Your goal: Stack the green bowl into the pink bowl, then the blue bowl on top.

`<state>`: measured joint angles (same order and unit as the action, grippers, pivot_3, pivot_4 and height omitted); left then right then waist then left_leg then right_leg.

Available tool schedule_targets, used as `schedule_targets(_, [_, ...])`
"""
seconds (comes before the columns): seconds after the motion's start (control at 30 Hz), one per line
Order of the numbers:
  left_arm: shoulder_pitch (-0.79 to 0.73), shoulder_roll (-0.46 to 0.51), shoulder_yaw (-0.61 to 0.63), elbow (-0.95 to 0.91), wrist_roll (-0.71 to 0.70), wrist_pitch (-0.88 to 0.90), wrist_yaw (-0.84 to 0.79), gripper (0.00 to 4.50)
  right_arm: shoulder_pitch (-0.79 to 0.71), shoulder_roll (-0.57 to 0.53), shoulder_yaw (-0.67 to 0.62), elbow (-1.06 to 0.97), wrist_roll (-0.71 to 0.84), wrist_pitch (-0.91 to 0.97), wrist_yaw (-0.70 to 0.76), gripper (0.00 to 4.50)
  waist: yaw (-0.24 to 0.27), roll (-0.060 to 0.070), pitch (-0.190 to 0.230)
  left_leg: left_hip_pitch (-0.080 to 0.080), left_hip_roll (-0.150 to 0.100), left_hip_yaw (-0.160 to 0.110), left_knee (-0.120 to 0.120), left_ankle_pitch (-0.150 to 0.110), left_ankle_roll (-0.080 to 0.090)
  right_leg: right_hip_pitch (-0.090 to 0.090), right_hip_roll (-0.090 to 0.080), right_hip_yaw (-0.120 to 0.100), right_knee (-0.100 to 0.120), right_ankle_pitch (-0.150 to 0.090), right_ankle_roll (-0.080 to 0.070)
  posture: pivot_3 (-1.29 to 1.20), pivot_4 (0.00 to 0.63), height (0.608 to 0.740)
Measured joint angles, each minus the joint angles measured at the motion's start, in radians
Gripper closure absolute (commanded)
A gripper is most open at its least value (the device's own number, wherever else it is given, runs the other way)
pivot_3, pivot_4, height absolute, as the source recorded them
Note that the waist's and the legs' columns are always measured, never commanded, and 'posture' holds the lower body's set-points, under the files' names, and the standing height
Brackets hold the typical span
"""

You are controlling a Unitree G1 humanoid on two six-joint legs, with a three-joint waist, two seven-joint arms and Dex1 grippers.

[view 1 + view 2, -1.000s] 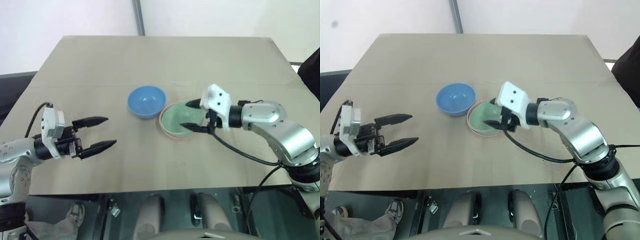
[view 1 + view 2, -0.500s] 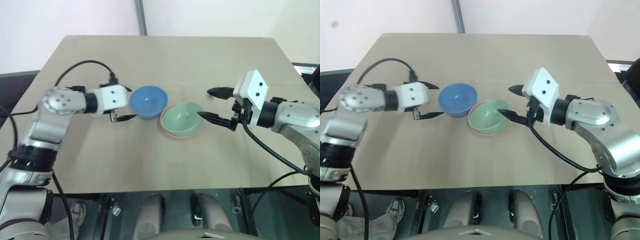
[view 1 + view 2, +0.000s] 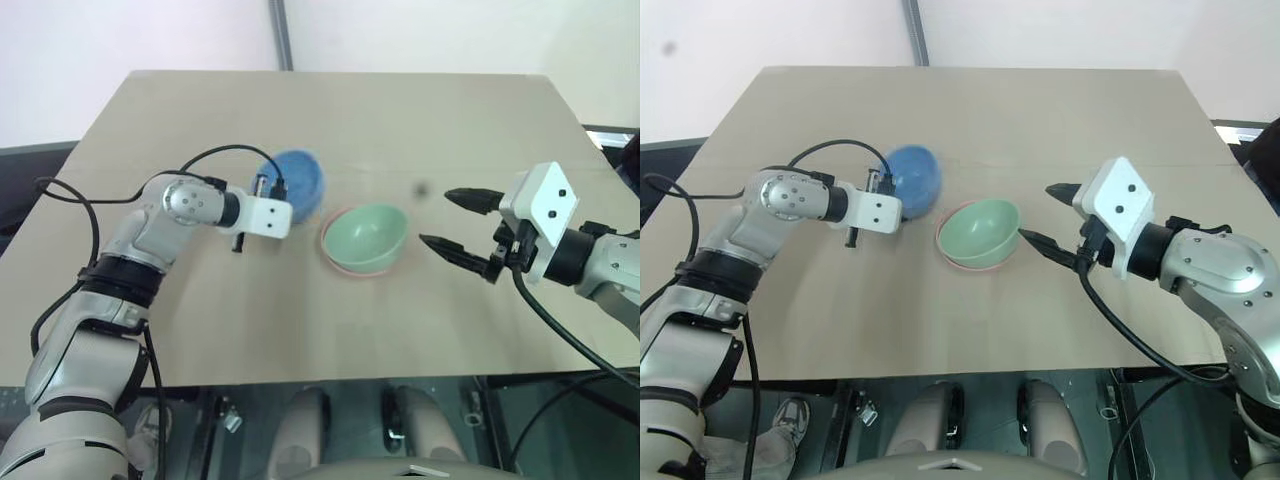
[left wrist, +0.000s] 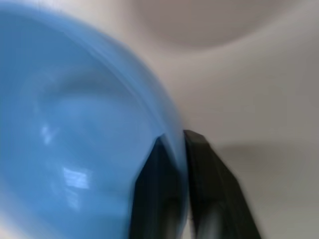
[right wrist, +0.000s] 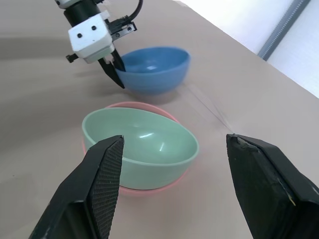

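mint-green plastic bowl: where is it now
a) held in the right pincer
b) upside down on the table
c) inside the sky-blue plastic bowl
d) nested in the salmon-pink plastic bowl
d: the mint-green plastic bowl sits in the salmon-pink plastic bowl, whose rim shows around it.

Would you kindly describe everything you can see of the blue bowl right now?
The blue bowl is small, round, plain sky-blue plastic, smooth and empty. It is tipped, its opening turned toward the left gripper, which is shut on its rim, one finger inside and one outside. It lies just beyond the green bowl, apart from it.
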<state>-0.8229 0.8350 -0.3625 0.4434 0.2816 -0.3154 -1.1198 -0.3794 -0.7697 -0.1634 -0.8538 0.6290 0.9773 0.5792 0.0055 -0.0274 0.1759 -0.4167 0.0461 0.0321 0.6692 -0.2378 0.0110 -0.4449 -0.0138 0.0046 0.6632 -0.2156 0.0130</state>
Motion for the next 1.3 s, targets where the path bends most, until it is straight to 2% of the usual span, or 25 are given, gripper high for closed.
schedule_targets(0.23, [-0.012, 0.027, 0.054, -0.057, -0.134, -0.002, -0.111, 4.45, 0.000, -0.013, -0.001, 0.008, 0.009, -0.004, -0.010, 0.91, 0.000, 0.000, 0.000, 0.000, 0.000, 0.000, 0.000, 0.000, 0.000, 0.000, 0.000, 0.000, 0.000, 0.000, 0.000, 0.00, 0.150, 0.740])
schedule_targets(0.47, [-0.092, -0.004, 0.115, -0.312, -0.412, 0.115, -0.307, 4.45, 0.027, -0.042, -0.037, 0.040, 0.008, -0.029, -0.002, 0.91, 0.007, 0.000, 0.000, -0.001, -0.001, 0.000, 0.001, 0.000, 0.000, 0.001, -0.001, 0.001, 0.000, 0.000, 0.001, 0.00, 0.150, 0.740])
schedule_targets(0.57, [-0.093, -0.038, 0.108, -0.350, -0.461, 0.142, -0.363, 4.45, 0.048, -0.047, -0.055, 0.041, 0.008, -0.036, -0.006, 0.91, 0.005, 0.000, 0.000, 0.000, -0.001, 0.000, 0.001, 0.000, 0.000, 0.001, 0.000, 0.001, 0.000, 0.000, 0.001, 0.00, 0.150, 0.740])
schedule_targets(0.63, [-0.097, -0.067, 0.075, -0.346, -0.471, 0.147, -0.413, 3.73, 0.070, -0.047, -0.064, 0.038, 0.008, -0.037, -0.018, 0.91, 0.003, 0.000, 0.000, 0.001, 0.000, 0.000, 0.001, 0.000, 0.000, 0.001, 0.001, 0.001, 0.001, 0.000, 0.001, 0.00, 0.150, 0.740])
schedule_targets(0.67, [-0.099, -0.082, 0.064, -0.337, -0.468, 0.134, -0.430, 3.51, 0.078, -0.047, -0.071, 0.036, 0.008, -0.037, -0.022, 0.91, 0.003, 0.000, 0.000, 0.001, 0.000, 0.000, 0.002, 0.000, 0.000, 0.001, 0.002, 0.001, 0.001, 0.000, 0.001, 0.00, 0.150, 0.740])
schedule_targets(0.77, [-0.114, -0.119, 0.042, -0.288, -0.448, 0.086, -0.448, 2.23, 0.101, -0.050, -0.089, 0.023, 0.008, -0.037, -0.041, 0.91, 0.003, 0.000, 0.000, 0.001, 0.000, -0.001, 0.002, 0.000, 0.000, 0.001, 0.002, 0.002, 0.001, 0.001, 0.001, 0.00, 0.150, 0.740])
schedule_targets(1.03, [-0.134, -0.165, 0.044, -0.234, -0.423, 0.056, -0.420, 2.23, 0.156, -0.051, -0.129, -0.017, 0.025, -0.017, -0.081, 0.91, 0.002, 0.000, 0.000, 0.001, 0.000, 0.000, 0.002, 0.000, 0.000, 0.001, 0.002, 0.003, 0.001, 0.001, 0.002, 0.00, 0.150, 0.740])
schedule_targets(1.17, [-0.138, -0.173, 0.121, -0.245, -0.460, 0.262, -0.311, 2.23, 0.182, -0.038, -0.132, -0.024, 0.044, -0.015, -0.095, 0.91, 0.001, 0.000, 0.000, 0.001, 0.000, 0.000, 0.003, 0.000, 0.000, 0.001, 0.002, 0.003, 0.001, 0.001, 0.002, 0.00, 0.150, 0.740])
schedule_targets(1.2, [-0.137, -0.167, 0.160, -0.267, -0.483, 0.359, -0.264, 1.95, 0.200, -0.032, -0.133, -0.022, 0.046, -0.015, -0.100, 0.91, -0.001, 0.000, 0.000, 0.001, 0.000, 0.000, 0.003, 0.000, 0.000, 0.001, 0.002, 0.003, 0.001, 0.001, 0.002, 0.00, 0.150, 0.740])
schedule_targets(1.27, [-0.126, -0.153, 0.200, -0.291, -0.495, 0.418, -0.222, 1.58, 0.212, -0.033, -0.133, -0.017, 0.048, -0.016, -0.094, 0.42, -0.006, 0.000, 0.000, 0.001, 0.000, 0.001, 0.003, 0.000, 0.000, 0.001, 0.002, 0.004, 0.001, 0.001, 0.002, 0.00, 0.150, 0.740])
schedule_targets(1.3, [-0.090, -0.129, 0.230, -0.333, -0.518, 0.475, -0.199, 1.07, 0.223, -0.037, -0.129, -0.009, 0.051, -0.023, -0.080, 0.15, -0.012, 0.000, 0.000, 0.002, 0.000, 0.001, 0.003, 0.000, 0.000, 0.001, 0.002, 0.004, 0.001, 0.001, 0.002, 0.00, 0.150, 0.740])
